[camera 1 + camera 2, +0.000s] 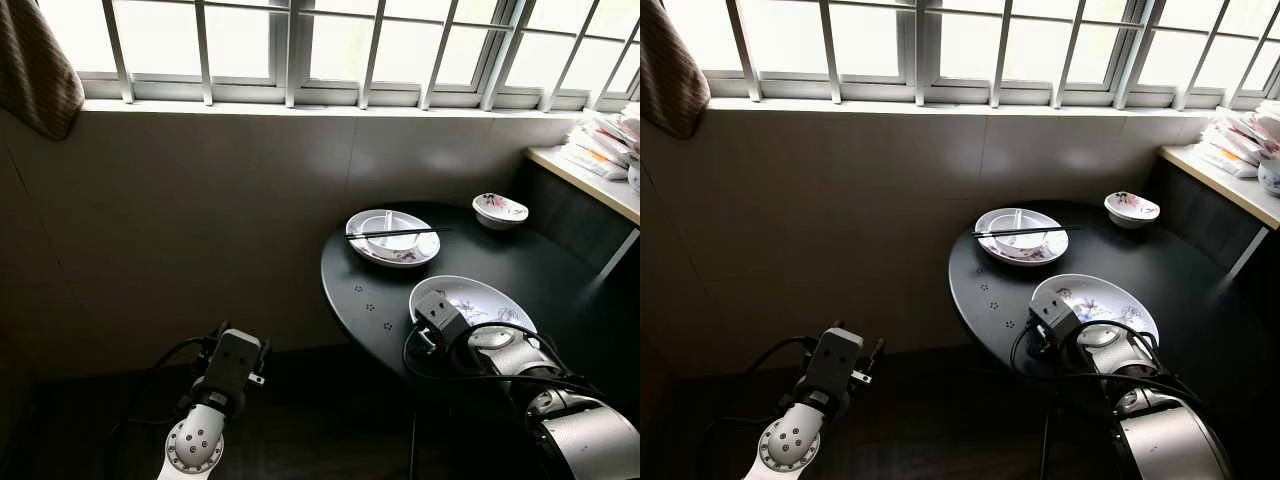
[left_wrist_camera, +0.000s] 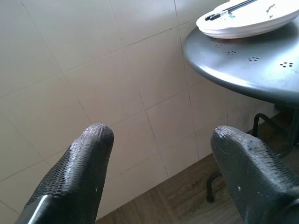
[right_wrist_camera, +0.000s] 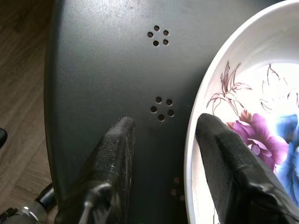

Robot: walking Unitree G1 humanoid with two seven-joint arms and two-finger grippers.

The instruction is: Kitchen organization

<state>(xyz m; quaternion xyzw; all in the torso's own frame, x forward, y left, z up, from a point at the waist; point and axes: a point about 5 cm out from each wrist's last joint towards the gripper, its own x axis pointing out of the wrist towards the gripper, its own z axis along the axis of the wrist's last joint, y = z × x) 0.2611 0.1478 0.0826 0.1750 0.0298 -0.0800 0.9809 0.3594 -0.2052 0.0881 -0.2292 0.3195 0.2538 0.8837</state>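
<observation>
Round dark metal table [image 1: 540,270] at right of frame, small clusters of punched holes near its edge.

Large floral plate [image 1: 480,300] on the table's near side, lower right of frame. Right gripper [image 3: 163,140] straddles that plate's rim, fingers apart: one finger [image 3: 117,154] over bare tabletop, the other [image 3: 229,158] over the plate's inside, above the purple flower. Cannot tell whether either finger touches.

Stack of white plates with a small bowl on top [image 1: 392,237] further back on the table, black chopsticks [image 1: 395,233] laid across the bowl. Small floral bowl [image 1: 499,209] near the table's far right edge, well apart from the stack.

Left gripper [image 2: 159,163] low at lower left of frame, off the table, fingers spread, holding nothing, facing the tiled wall [image 2: 93,70].

Barred window [image 1: 330,45] across top. Papers [image 1: 600,140] piled on a counter, upper right.
</observation>
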